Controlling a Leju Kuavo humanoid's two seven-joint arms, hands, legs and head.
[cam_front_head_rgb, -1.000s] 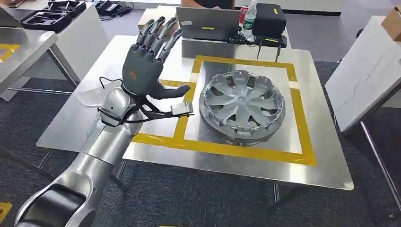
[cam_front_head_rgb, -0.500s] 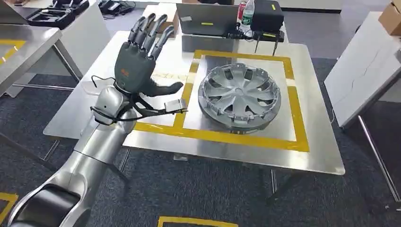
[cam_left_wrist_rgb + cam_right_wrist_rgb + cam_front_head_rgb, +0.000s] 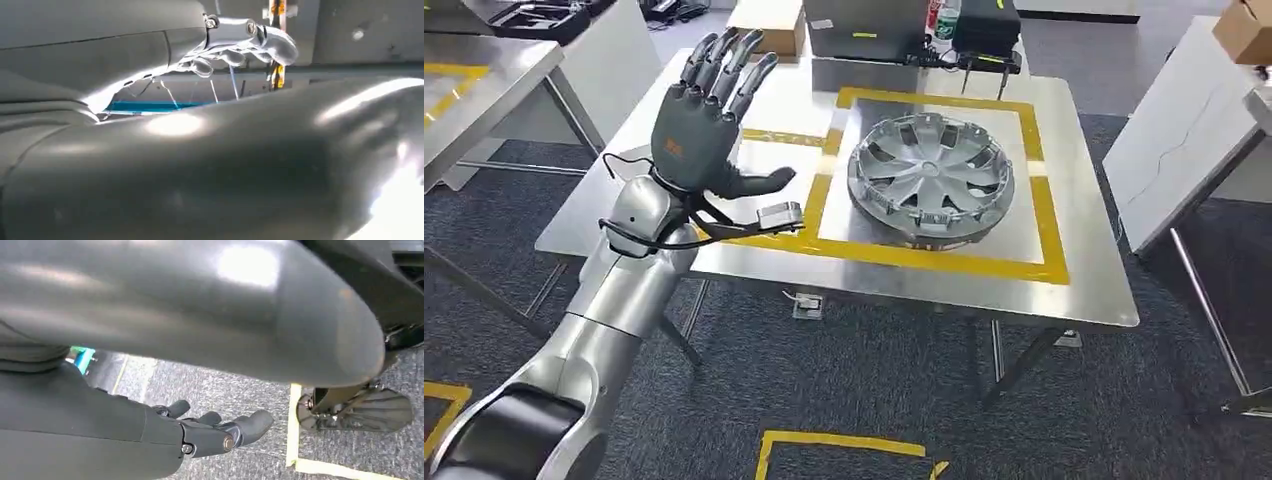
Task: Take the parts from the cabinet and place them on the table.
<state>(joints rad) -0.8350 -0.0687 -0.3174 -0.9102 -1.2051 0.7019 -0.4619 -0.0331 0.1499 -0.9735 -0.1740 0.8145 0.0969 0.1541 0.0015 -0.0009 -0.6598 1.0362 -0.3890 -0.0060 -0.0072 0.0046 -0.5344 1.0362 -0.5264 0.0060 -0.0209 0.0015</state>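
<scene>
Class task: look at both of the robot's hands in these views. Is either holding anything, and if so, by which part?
Nothing is held. The left robot hand is raised, fingers spread, beside the wheel cover on the table. The right robot hand hangs empty above the floor.

Silver hubcap (image 3: 930, 178) flat on metal table (image 3: 984, 290); inside yellow-taped square (image 3: 944, 262)

Laptop (image 3: 864, 22) cut off; bottle (image 3: 944, 12) cropped.

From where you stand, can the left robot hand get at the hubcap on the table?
Probably yes. The left robot hand is raised, open and empty, beside the hubcap, with bare table between them and nothing blocking the way.
</scene>
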